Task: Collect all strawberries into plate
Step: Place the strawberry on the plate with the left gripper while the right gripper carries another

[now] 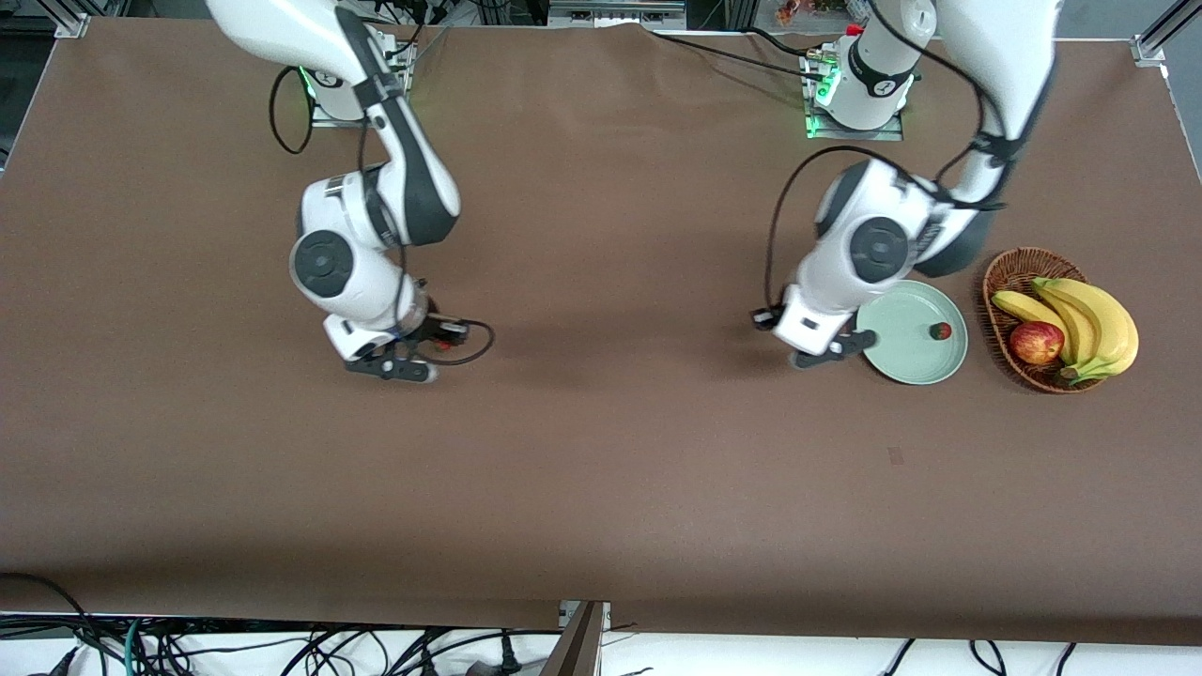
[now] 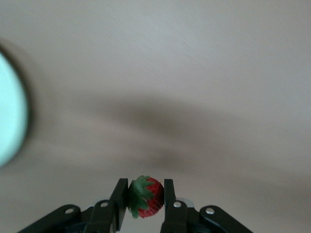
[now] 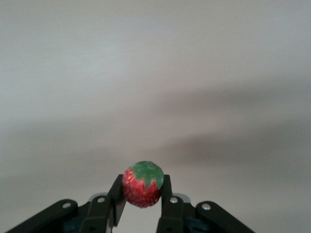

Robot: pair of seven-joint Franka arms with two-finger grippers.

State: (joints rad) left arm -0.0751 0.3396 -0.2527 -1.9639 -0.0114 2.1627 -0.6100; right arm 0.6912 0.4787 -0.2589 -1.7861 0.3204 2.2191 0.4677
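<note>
I see each gripper pinching a strawberry: the left gripper (image 2: 144, 200) just beside the mint-green plate (image 1: 897, 368), the right gripper (image 3: 142, 195) over bare brown table (image 1: 601, 469). A third strawberry (image 1: 940, 330) lies on the plate.

Desk (image 1: 601, 469): broad brown surface open between the two arms and on the whole stretch nearer the front camera than the plate (image 1: 916, 361). Obstacles cluster at the left arm's end: plate, one strawberry (image 1: 940, 330) on it, basket (image 1: 1003, 282) of bananas (image 1: 1094, 324) and apple (image 1: 1036, 342) just beside the plate. Left claw (image 1: 826, 355) at the plate's rim blocks that side.
</note>
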